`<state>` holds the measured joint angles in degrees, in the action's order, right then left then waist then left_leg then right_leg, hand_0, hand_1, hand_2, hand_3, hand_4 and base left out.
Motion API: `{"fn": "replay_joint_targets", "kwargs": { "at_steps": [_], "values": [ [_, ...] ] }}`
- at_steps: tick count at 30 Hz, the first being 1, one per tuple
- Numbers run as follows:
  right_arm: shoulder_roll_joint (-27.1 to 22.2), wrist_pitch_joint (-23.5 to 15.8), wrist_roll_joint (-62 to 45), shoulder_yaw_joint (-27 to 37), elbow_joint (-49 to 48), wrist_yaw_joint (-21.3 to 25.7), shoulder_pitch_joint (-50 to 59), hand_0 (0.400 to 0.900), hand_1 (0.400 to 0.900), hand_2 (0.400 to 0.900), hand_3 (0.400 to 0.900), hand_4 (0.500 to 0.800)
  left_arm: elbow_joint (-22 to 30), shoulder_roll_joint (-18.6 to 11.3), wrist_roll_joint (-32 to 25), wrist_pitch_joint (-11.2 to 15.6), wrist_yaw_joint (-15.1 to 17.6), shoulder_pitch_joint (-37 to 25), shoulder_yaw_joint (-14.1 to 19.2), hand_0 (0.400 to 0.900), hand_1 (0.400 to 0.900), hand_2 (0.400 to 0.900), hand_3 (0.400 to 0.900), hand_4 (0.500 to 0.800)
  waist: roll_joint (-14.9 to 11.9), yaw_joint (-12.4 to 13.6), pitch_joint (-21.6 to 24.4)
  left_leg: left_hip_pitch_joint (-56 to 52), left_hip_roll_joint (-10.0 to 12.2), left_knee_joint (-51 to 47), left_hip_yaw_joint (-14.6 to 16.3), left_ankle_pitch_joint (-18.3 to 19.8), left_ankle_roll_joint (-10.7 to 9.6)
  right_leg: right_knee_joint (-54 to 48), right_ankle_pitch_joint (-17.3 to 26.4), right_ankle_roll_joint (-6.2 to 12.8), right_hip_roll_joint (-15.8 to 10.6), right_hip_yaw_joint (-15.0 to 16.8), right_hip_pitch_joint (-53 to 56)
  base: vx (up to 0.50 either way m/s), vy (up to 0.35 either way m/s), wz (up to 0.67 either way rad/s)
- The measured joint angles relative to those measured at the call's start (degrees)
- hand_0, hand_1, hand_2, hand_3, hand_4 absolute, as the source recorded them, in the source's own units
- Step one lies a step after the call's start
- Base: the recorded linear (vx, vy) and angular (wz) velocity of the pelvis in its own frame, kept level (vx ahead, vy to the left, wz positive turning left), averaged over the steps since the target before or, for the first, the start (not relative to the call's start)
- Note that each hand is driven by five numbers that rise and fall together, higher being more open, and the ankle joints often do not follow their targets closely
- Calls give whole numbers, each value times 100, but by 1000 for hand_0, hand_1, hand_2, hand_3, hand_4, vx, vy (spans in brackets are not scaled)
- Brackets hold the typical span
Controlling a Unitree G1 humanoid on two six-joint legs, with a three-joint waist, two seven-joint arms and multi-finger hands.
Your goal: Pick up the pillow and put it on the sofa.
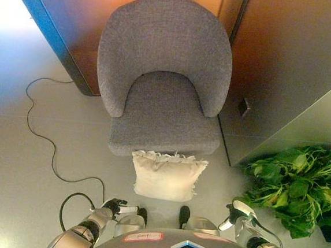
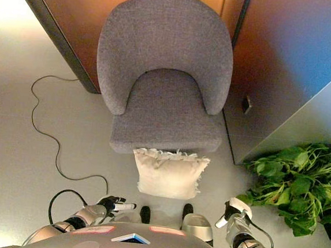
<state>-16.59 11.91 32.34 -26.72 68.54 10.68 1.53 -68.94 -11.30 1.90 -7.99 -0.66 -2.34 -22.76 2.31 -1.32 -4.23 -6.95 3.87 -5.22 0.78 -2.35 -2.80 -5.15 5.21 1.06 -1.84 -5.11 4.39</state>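
Observation:
A cream pillow with a frilled edge lies on the floor, against the front of the grey armchair. The chair's seat has nothing on it. My left hand is low at the bottom left, short of the pillow and apart from it, its fingers relaxed and holding nothing. My right hand is low at the bottom right, also apart from the pillow, fingers spread open and holding nothing. The pillow also shows in the right eye view.
A green leafy plant stands on the floor to the right. A thin dark cord runs over the floor at left. A brown wall and a grey panel stand behind and right of the chair.

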Motion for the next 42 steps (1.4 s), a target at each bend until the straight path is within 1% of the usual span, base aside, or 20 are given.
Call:
{"fn": "replay_joint_targets", "kwargs": {
  "at_steps": [11, 14, 16, 20, 23, 24, 26, 29, 32, 34, 35, 38, 40, 42],
  "values": [
    [0, -7, 12, 0, 8, 0, -11, 900, 900, 900, 900, 800, -3, 1, 1, 3, -23, 76, 0, 900, 900, 900, 900, 800, 10, 1, 71, 11, 2, 0, 3, 1, -2, 2, -3, -4, 2, 3, -11, 3, -1, 0],
    [0, -41, 221, -4, 10, 25, -13, 900, 900, 900, 900, 800, -3, 0, 1, -9, -59, 77, 0, 900, 900, 900, 900, 800, 6, 3, 72, 17, 2, 0, 1, 2, -2, 2, -3, -4, 1, -5, -9, 56, -23, 5],
    [0, -126, 258, -4, 13, 126, -13, 900, 900, 900, 900, 800, -4, 0, 1, -19, -66, 80, 0, 900, 900, 900, 900, 800, 5, 7, 73, 20, 4, 0, -8, 2, -2, 2, -4, -5, 2, -9, -7, 59, -45, 11],
    [-16, -136, 432, -116, 5, 389, 17, 900, 900, 900, 900, 800, -3, -3, -2, -61, -59, 77, -5, 900, 900, 900, 900, 800, 3, 33, 79, 87, 4, 0, -57, -10, -11, 2, -8, -10, 1, -46, -50, -6, -73, 18],
    [-57, -112, 379, -242, 2, 521, 175, 900, 900, 900, 900, 800, 6, -24, -68, -40, -19, 6, -62, 900, 900, 900, 900, 800, 8, 115, 85, 366, 3, 2, -141, -79, -30, 32, 12, -21, -8, -150, -301, -179, -112, 29],
    [-95, -100, 278, -243, 4, 568, 307, 900, 900, 900, 900, 800, 16, -44, -180, 13, 9, -77, -87, 900, 900, 900, 900, 800, 15, 190, 55, 563, 3, 46, -185, -139, -55, 80, 27, -33, -9, -179, -494, -233, -140, 36],
    [-222, -44, 75, -246, 12, 709, 722, 900, 900, 900, 900, 800, 30, -122, -387, 89, 15, -336, -138, 900, 900, 900, 900, 800, 67, 228, -178, 949, -16, 122, -378, -284, -86, 146, 69, -48, -25, -354, -792, -213, -116, 32],
    [-579, 82, -146, -235, 27, 845, 1592, 900, 900, 900, 900, 800, 36, -266, -687, 195, 54, -790, -173, 900, 900, 900, 900, 800, 189, 370, -783, 1294, -31, 197, -569, -449, -130, 257, 127, -81, -24, -558, -1092, -162, -93, 25],
    [-953, 128, -296, -224, 29, 909, 2461, 900, 900, 900, 900, 800, 261, -481, -931, 333, 93, -966, -174, 900, 900, 900, 900, 800, 334, 522, -1223, 1675, -20, 284, -706, -540, -175, 448, 121, -85, -15, -670, -1472, -167, -104, 26],
    [-1280, 133, -395, -227, 77, 909, 2994, 900, 900, 900, 900, 800, 385, -544, -1099, 437, 139, -1208, -175, 900, 900, 900, 900, 800, 474, 621, -1620, 1891, -18, 323, -835, -627, -205, 573, 119, -90, -20, -781, -1679, -140, -69, 23],
    [-1365, 135, -474, -228, 84, 896, 3192, 900, 900, 900, 900, 800, 477, -576, -1187, 473, 161, -1243, -175, 900, 900, 900, 900, 800, 534, 706, -1757, 1979, -18, 344, -898, -659, -214, 614, 111, -97, -24, -835, -1747, -145, -52, 21],
    [-1468, 128, -513, -244, 129, 886, 3697, 900, 900, 900, 900, 800, 787, -693, -1397, 549, 190, -1331, -183, 900, 900, 900, 900, 800, 584, 810, -2055, 2303, -45, 436, -1013, -713, -242, 901, 30, -211, -67, -944, -2111, -105, -28, 14],
    [-1494, 123, -527, -247, 130, 845, 3963, 900, 900, 900, 900, 800, 1050, -727, -1452, 578, 220, -1376, -186, 900, 900, 900, 900, 800, 634, 895, -2252, 2449, -82, 469, -1051, -755, -237, 1160, -70, -217, -134, -974, -2342, -110, -15, 9],
    [-1509, 122, -595, -265, 132, 763, 4160, 900, 900, 900, 900, 800, 1259, -728, -1591, 631, 222, -1391, -204, 900, 900, 900, 900, 800, 704, 962, -2321, 2653, -148, 516, -1092, -781, -216, 1474, -205, -202, -224, -997, -2650, -98, 1, 4]
  ]
}}
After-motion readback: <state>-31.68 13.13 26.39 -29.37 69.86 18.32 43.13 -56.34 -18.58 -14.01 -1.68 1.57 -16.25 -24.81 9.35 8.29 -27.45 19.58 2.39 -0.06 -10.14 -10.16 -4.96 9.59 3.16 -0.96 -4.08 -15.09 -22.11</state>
